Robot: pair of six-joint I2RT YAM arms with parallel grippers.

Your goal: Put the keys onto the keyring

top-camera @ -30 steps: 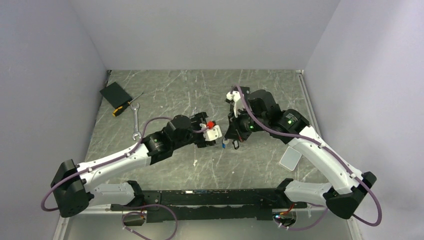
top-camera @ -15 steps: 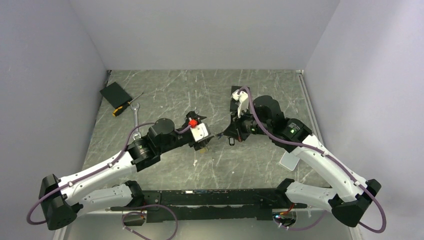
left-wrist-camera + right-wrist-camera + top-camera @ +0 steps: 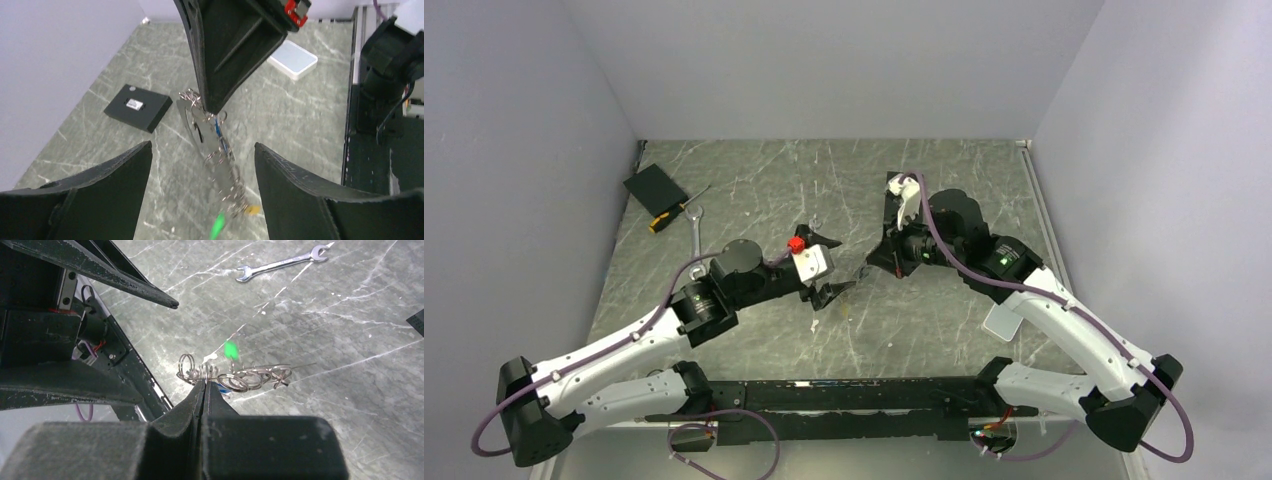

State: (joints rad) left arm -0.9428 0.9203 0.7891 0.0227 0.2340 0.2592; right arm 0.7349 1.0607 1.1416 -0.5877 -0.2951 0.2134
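With the right tool (image 3: 202, 385) pinched shut on the keyring (image 3: 240, 376), centre the wide-open left tool (image 3: 201, 150) around the green-headed key (image 3: 216, 229) before closing.

Shiny silver wire keyring (image 3: 240, 376), polished metal wrench (image 3: 282, 262), smooth marbled grey tabletop (image 3: 350, 340), smooth white plastic box (image 3: 295, 59)

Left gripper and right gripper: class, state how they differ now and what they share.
The left gripper stands wide open; the right gripper is shut. The left gripper holds nothing, its fingers clear of the keyring; the right gripper pinches it. Both have black fingers and face each other.
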